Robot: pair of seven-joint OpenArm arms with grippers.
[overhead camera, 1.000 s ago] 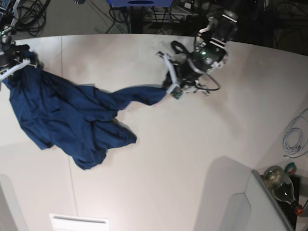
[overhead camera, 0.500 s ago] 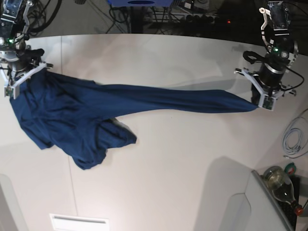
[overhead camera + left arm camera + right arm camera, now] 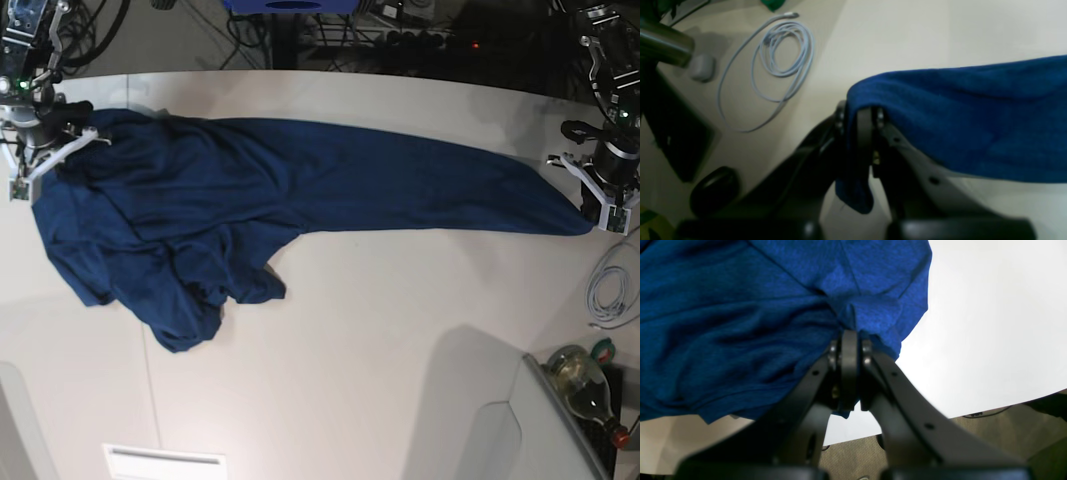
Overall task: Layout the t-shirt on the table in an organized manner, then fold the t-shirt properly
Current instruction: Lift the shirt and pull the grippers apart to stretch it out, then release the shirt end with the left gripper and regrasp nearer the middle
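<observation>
Spanning the tabletop (image 3: 400,330) crosswise, the t-shirt (image 3: 300,190) stretches between left gripper (image 3: 603,205) and right gripper (image 3: 40,160), both jaws apparently clamping fabric.

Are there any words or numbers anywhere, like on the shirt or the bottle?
None can be read.
t-shirt: plain dark blue, no print.
bottle: its label is too small and blurred to read.
table: bare white, no writing.
</observation>
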